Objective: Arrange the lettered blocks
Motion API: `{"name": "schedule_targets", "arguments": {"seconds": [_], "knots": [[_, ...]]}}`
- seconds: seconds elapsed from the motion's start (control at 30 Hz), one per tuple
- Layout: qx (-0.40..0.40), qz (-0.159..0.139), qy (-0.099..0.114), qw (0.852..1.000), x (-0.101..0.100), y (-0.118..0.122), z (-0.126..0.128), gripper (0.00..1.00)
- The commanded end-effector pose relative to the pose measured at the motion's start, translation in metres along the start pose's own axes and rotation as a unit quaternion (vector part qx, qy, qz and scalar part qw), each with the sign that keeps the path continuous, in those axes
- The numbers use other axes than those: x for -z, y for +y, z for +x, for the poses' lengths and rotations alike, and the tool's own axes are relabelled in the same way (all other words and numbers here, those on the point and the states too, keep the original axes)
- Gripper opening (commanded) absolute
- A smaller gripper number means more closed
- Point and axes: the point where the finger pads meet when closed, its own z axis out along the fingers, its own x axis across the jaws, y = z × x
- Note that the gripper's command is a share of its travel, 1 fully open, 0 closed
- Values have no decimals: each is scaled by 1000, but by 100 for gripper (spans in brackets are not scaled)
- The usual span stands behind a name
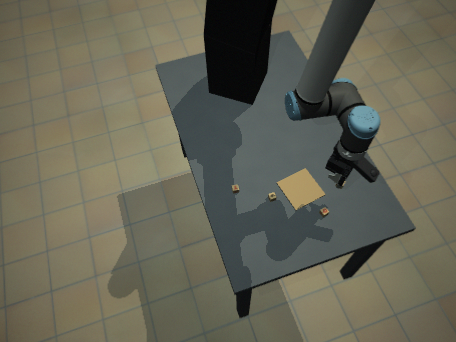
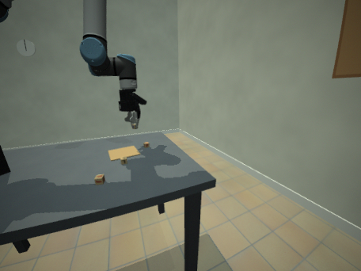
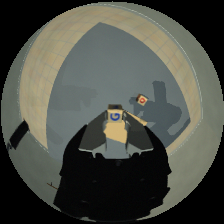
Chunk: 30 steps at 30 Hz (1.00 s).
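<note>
The gripper [image 1: 340,181] [image 2: 134,120] [image 3: 114,111] is clamping a block with a blue G [image 3: 115,116] above the bench [image 1: 270,132] [image 2: 59,198] [image 3: 75,70], near a long edge; three blocks are resting off the mat [image 1: 300,188] [image 2: 123,153].

From my station: mat [image 1: 301,189] [image 2: 123,153] plain tan, my landmark. Table [image 1: 270,135] [image 2: 71,166] under mat slate grey, unpatterned. Block above mat [image 3: 115,116] pale wood tone, blue G on face I see from wrist. Block just beside mat, on gripper's side [image 1: 324,212] [image 2: 146,144] [image 3: 142,100], wood tone with red-orange mark. Block farthest from mat [image 1: 235,188] [image 2: 99,179], wood tone, reddish mark. Floor [image 1: 65,150] [image 2: 253,222] beyond mat: beige tiles, bluish-grey grid lines. Arm above mat [image 1: 327,55] [image 2: 95,20] grey, blue caps.
</note>
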Motion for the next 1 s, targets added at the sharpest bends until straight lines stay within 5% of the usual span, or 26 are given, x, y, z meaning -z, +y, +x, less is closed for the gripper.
{"name": "schedule_targets", "arguments": {"seconds": [0.0,0.23,0.43,0.73,0.8,0.97], "knots": [[-70,0,2,998,1,4,2,5],[-153,0,2,988,1,11,5,5],[-266,1,2,964,1,21,8,5],[-409,1,2,913,1,36,11,5],[-409,1,2,913,1,36,11,5],[-496,1,2,868,2,45,13,5]]}}
